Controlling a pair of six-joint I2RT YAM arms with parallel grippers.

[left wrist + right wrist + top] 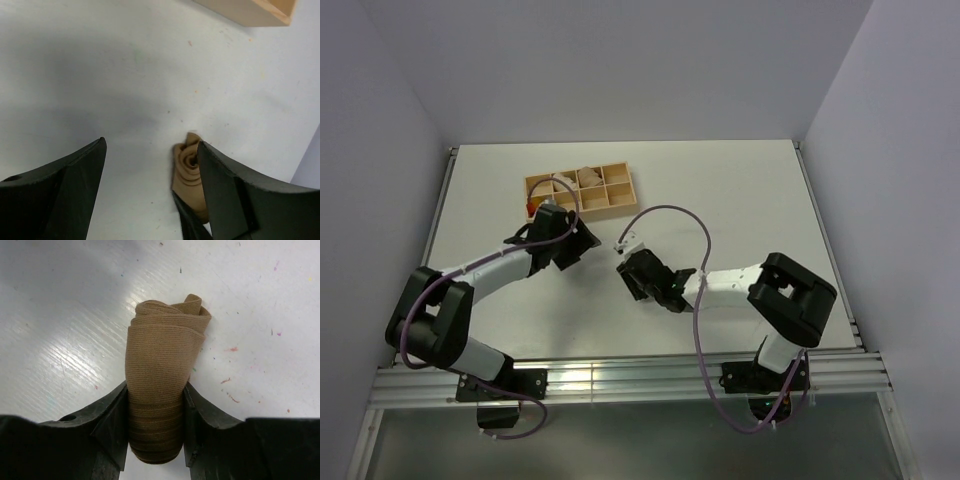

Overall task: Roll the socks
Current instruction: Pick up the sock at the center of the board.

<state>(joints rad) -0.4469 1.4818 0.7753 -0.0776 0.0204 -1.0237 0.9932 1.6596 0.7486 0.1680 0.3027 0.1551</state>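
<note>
Robot lab: walled white test table

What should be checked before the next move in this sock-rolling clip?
1. Right gripper on the olive-brown sock: ok, clamped between both fingers.
2. That sock rolled: ok, wound in layers, with a loose fold at its far end.
3. Left gripper free: ok, open, nothing between the fingers.
4. Tan fabric roll clear of the left gripper: cannot tell, it lies right beside one finger.
5. Left gripper clear of the wooden tray: cannot tell, they overlap from above.
</note>
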